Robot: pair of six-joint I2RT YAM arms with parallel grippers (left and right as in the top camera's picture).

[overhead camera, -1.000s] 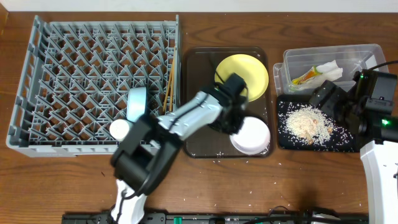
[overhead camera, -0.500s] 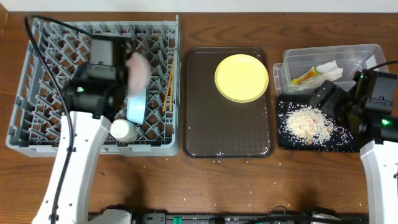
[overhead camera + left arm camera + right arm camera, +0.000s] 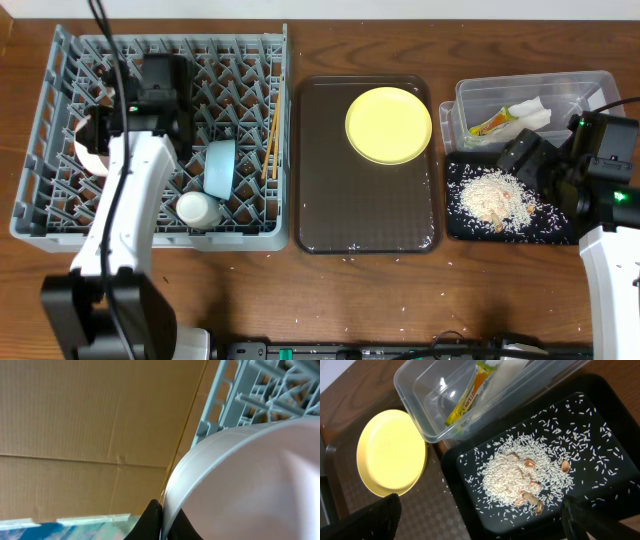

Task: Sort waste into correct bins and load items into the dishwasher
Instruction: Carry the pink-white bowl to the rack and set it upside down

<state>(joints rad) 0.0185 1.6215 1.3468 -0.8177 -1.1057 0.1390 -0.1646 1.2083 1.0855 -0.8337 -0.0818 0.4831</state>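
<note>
A brown wooden table (image 3: 500,300) is seen from above, scattered with stray rice near its front edge, and cardboard panels (image 3: 75,420) are shown behind it in the left wrist view. The grey dish rack (image 3: 60,215) is set at the left, and the white bowl (image 3: 250,485) is held on edge over the rack's left side, presumably so that it can be slotted between the pegs. The left gripper (image 3: 161,522) is clamped on the bowl's rim. The light blue bowl (image 3: 220,165) has been stood on edge in the rack, with the white cup (image 3: 198,208) just beside it and the chopsticks (image 3: 270,145) laid along the rack's right side. The yellow plate (image 3: 388,124) lies alone on the brown tray (image 3: 340,200), so it is judged to be the last dish left to load. The sachet (image 3: 490,124) and wrapper (image 3: 530,110) are kept in the clear tub (image 3: 590,85), and the rice (image 3: 490,195) is heaped in the black tray (image 3: 455,225). The right gripper (image 3: 492,517) is held above that tray, its fingers spread wide with nothing between them.
</note>
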